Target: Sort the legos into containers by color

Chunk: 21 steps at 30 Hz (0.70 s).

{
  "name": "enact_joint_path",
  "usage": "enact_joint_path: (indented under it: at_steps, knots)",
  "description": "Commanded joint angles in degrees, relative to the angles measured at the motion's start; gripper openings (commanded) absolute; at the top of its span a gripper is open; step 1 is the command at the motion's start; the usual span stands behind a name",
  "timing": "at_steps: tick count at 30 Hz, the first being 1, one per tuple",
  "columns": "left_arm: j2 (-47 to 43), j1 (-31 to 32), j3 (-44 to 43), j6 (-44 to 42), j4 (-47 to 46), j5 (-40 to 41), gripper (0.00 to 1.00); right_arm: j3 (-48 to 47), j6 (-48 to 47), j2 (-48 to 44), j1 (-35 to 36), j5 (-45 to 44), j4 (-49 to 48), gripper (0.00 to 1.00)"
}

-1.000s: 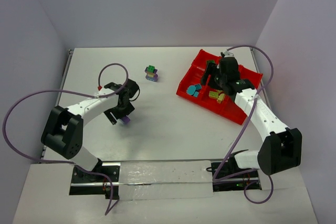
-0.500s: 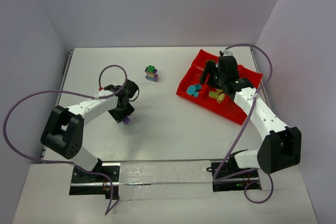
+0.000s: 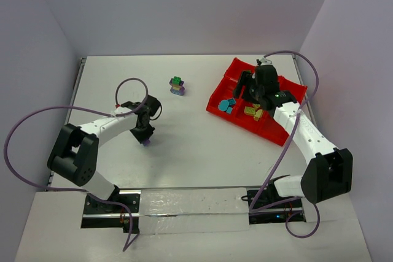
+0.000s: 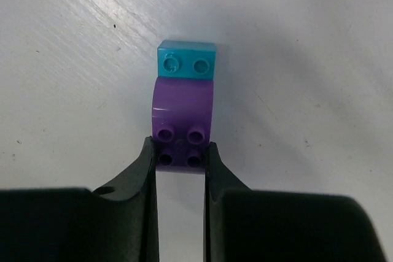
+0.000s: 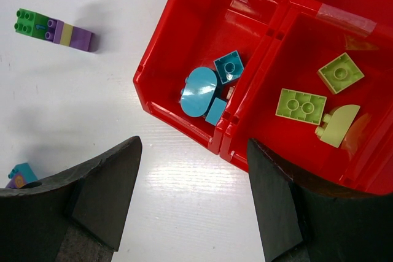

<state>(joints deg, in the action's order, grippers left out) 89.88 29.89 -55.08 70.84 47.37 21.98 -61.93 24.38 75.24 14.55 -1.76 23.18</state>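
My left pincer [image 4: 180, 151] was pressed in on the purple brick [image 4: 182, 121], its two black fingers pinching the studded near end from both sides. A small teal brick [image 4: 186, 59] was stuck to the far end of that purple one, and the pair lay on the white counter [image 3: 196, 145], left of the middle and well apart from the red tray [image 5: 175, 23]. My right pincer [image 5: 193, 151] hung spread wide over the near edge of the tray with nothing between its fingers. Below it, one compartment held the teal pieces [image 5: 198, 92], and the compartment just beside it held three yellow-green pieces [image 5: 301, 105]. A stacked clump [image 5: 54, 29] of green, purple and yellow-green lay on the counter toward the far side, between my two arms.
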Motion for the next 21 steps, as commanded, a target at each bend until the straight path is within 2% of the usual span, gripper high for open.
enact_joint_path:
  at_steps: [1, 2, 7, 11, 16, 21]
  knots:
    - [-1.6, -0.2, -1.7, -2.0, -0.3, 1.0, 0.04, -2.7, -0.1, -0.4, 0.6, -1.0, -1.2, 0.76]
    - [-2.3, -0.2, -2.8, -3.9, -0.1, 1.1, 0.0, -2.7, -0.1, -0.5, 0.6, -0.9, -1.2, 0.76]
    - [-6.7, -0.2, -10.9, -19.4, -4.2, -6.8, 0.0, -3.4, -0.8, -0.5, 0.7, 1.4, -1.0, 0.76]
    - [-10.8, -0.2, -17.1, -30.0, -11.4, -24.3, 0.0, -3.4, -1.5, -1.7, 0.6, 8.2, -2.3, 0.76]
    - [-12.4, -0.2, -20.4, -33.0, -22.0, -43.9, 0.0, -2.7, -1.4, -4.2, -0.3, 18.3, -5.5, 0.76]
    - [-12.2, -0.2, -20.1, -29.2, -35.5, -55.7, 0.0, -2.1, -1.1, -5.2, -0.9, 32.7, -10.7, 0.76]
